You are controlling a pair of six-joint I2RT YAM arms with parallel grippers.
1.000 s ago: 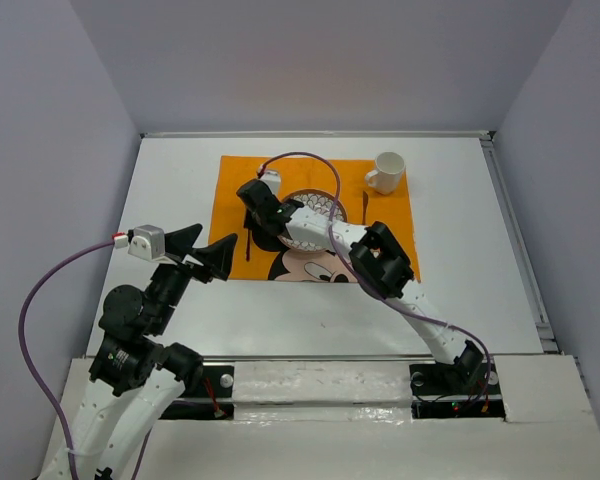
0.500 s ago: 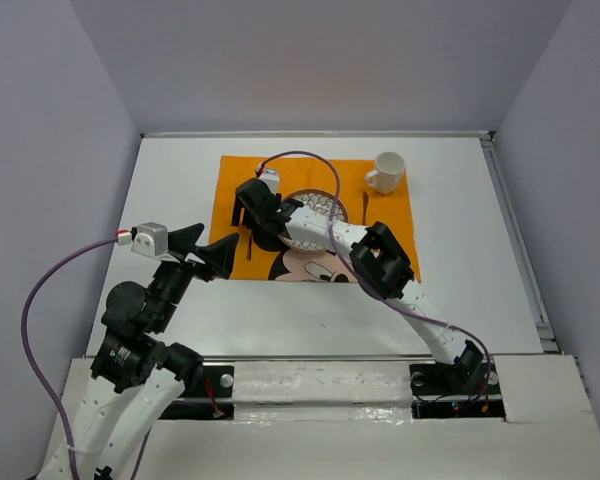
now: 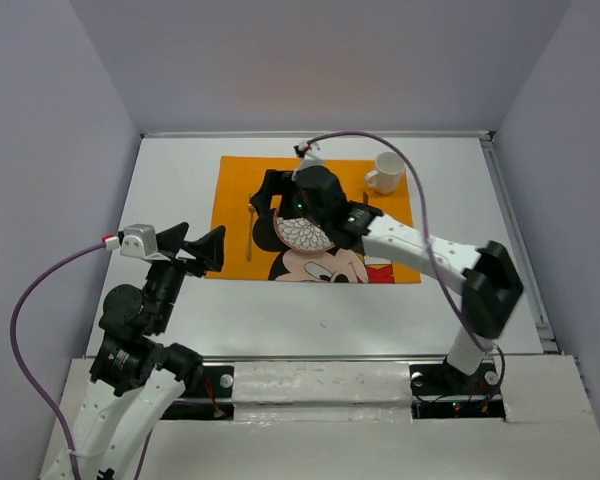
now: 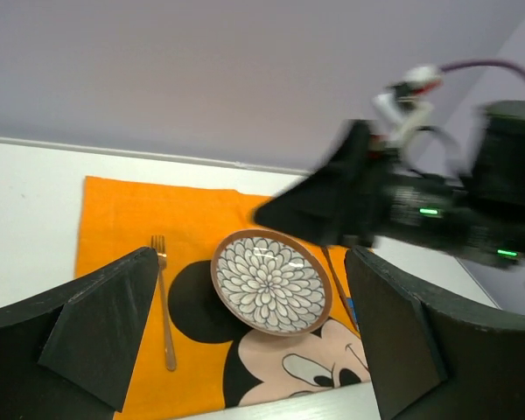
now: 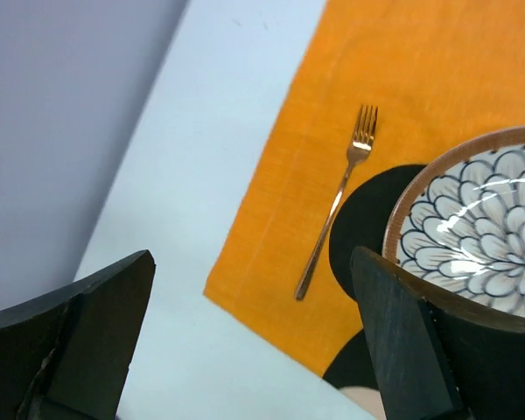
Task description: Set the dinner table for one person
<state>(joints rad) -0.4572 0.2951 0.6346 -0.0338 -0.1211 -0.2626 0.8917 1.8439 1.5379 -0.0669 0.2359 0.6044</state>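
On the white dinner table (image 3: 170, 190) lies an orange Mickey Mouse cloth (image 3: 230, 180). A flower-patterned plate (image 3: 302, 235) (image 4: 271, 282) sits at its middle, partly under my right wrist. Left of the plate, a copper fork (image 3: 250, 232) (image 5: 337, 203) (image 4: 164, 302) lies flat on the cloth. My right gripper (image 3: 265, 205) (image 5: 249, 350) hovers above the fork and plate, open, holding nothing. A white mug (image 3: 386, 172) stands at the cloth's far right corner. My left gripper (image 3: 200, 240) (image 4: 262, 350) is open and empty above the table, near the cloth's left edge.
A thin dark utensil (image 4: 332, 267) lies just right of the plate. Raised rails run along the table's right edge (image 3: 520, 250). Grey walls close in on the left, back and right. Purple cables loop from both wrists.
My right gripper went from shut to open, leaving the fork on the cloth left of the plate. It rose and pulled back toward the plate. The left arm shifted slightly.
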